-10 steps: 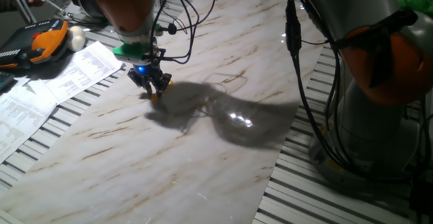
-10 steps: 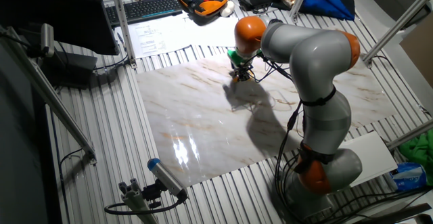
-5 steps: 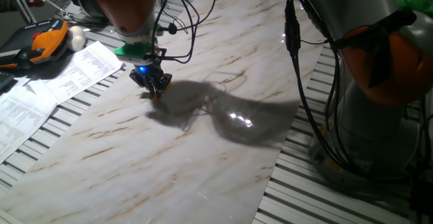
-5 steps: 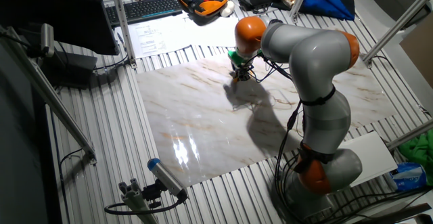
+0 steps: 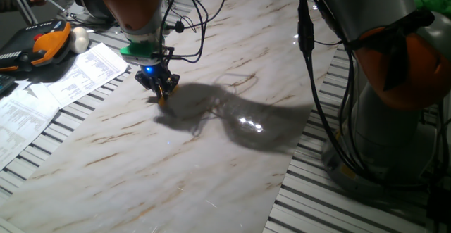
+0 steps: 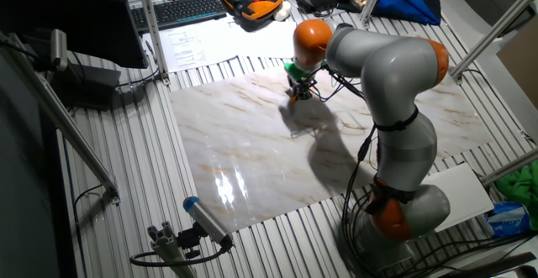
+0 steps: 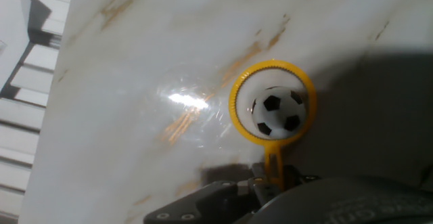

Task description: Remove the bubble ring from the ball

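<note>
The gripper [image 5: 161, 91], low over the marble board [image 5: 211, 141], pinches the handle of the yellow bubble ring [image 7: 272, 102], whose loop just beyond the fingertips encircles the miniature football [image 7: 278, 112].

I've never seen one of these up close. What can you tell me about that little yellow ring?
The ring is a thin orange-yellow loop, plastic by its look, with a finely ridged rim and a short straight handle. It lies on the marble slab, encircling the ball. The handle runs back into the dark fingers, which appear to grip it. In the fixed views only a speck of yellow shows.
</note>
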`<state>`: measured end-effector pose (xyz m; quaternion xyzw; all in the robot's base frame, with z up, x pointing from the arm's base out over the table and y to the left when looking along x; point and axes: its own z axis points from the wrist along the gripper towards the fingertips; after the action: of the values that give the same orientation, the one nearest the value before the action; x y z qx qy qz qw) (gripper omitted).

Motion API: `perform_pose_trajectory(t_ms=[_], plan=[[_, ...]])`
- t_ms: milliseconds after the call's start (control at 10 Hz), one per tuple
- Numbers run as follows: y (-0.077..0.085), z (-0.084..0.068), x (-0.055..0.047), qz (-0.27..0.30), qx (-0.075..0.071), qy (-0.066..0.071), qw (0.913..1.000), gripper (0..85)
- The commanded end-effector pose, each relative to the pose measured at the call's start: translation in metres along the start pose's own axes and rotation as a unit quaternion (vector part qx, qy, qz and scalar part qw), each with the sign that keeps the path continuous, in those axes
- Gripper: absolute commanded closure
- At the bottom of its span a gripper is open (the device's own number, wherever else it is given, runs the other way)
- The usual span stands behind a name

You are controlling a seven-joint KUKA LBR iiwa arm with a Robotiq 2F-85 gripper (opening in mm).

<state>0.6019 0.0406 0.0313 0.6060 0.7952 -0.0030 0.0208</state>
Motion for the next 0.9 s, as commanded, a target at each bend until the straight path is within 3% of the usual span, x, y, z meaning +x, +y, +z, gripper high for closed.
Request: perform_pose_trajectory(t_ms=[0, 400, 600, 800], plan=[[0.0, -0.003, 0.0, 0.0, -0.001, 0.0, 1.0, 85.0], [-0.002, -0.035, 0.001, -0.008, 0.004, 0.018, 0.9998, 85.0], [-0.007, -0.053, 0.007, -0.069, 0.011, 0.016, 0.9974, 85.0], [-0.013, -0.068, 0.017, -0.158, 0.021, 0.01, 0.9872, 85.0]])
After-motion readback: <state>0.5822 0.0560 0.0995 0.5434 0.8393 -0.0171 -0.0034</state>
